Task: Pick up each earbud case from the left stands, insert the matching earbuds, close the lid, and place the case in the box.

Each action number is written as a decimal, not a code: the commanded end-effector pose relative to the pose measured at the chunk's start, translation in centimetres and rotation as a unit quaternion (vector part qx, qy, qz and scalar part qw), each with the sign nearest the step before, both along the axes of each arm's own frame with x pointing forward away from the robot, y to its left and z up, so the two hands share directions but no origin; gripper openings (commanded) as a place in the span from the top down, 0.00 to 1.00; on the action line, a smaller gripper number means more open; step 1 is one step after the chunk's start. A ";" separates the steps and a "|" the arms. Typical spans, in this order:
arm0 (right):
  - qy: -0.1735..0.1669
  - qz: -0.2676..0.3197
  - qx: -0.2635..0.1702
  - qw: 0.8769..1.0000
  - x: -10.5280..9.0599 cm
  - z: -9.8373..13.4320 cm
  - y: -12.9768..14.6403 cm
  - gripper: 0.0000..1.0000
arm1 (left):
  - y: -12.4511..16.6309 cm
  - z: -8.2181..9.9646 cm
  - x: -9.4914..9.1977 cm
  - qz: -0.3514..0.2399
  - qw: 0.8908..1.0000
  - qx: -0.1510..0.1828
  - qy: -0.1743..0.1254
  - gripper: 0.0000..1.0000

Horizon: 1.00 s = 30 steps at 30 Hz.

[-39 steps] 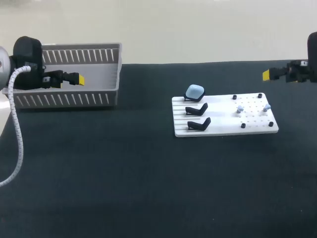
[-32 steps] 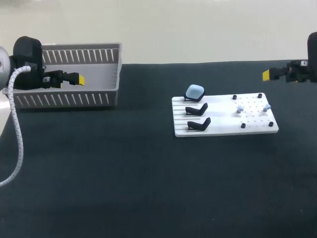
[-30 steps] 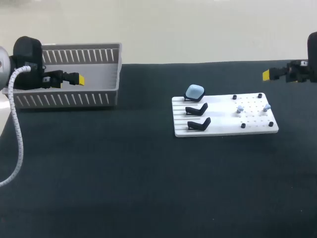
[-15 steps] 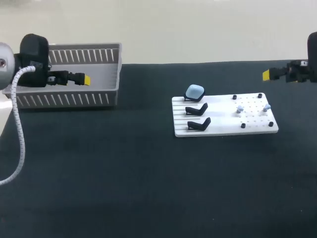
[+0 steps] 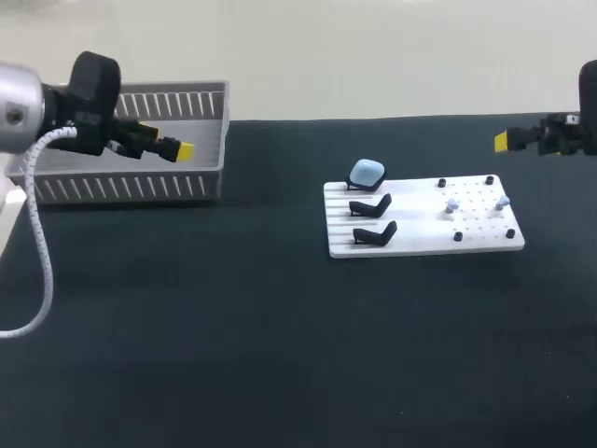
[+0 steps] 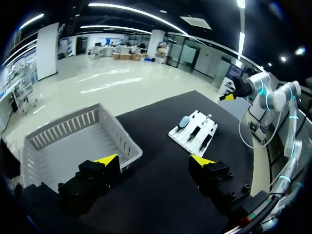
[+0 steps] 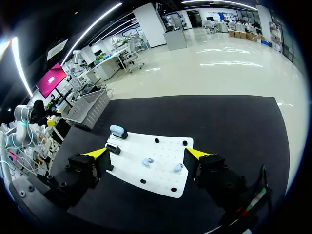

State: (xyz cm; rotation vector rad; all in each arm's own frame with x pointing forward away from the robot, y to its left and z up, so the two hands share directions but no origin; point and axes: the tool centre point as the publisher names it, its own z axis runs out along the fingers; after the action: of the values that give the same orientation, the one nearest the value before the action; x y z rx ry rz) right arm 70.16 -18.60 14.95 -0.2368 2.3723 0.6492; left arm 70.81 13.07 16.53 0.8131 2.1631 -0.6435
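A light-blue earbud case [image 5: 367,172] sits shut on the rearmost stand of the white board [image 5: 420,238]. In front of it, two black stands [image 5: 371,205] hold nothing. Two pale-blue earbuds [image 5: 452,203] rest on the board's right half among black pegs. My left gripper [image 5: 177,149] hangs open and empty over the right end of the grey basket [image 5: 121,189], far left of the board. From the left wrist the case [image 6: 184,121] and board [image 6: 207,129] lie well ahead of the left gripper [image 6: 153,160]. My right gripper [image 5: 508,141] is open and empty, high behind the board's right end. The right wrist view has the earbuds [image 7: 146,162] and the case [image 7: 117,130] ahead of the right gripper.
The slatted grey basket [image 6: 122,141] stands at the table's back left and looks empty. Black tabletop stretches between basket and board and across the whole front. The board [image 7: 161,146] has several small black pegs [image 5: 458,236].
My left arm has risen and swung right, carrying its open gripper from the basket's middle to its right end. The right arm, case and earbuds have not moved.
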 end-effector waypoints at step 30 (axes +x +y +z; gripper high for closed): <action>0.000 0.000 -0.001 1.000 0.0 0.0 0.0 0.00 | -9.6 -0.9 2.2 -0.306 0.948 -0.023 -0.081 0.00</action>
State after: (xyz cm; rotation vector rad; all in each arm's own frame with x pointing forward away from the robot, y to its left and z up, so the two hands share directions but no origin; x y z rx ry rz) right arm 70.17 -18.61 14.95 -0.2368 2.3722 0.6491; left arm 72.69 3.42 15.67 1.4651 1.7341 -0.8720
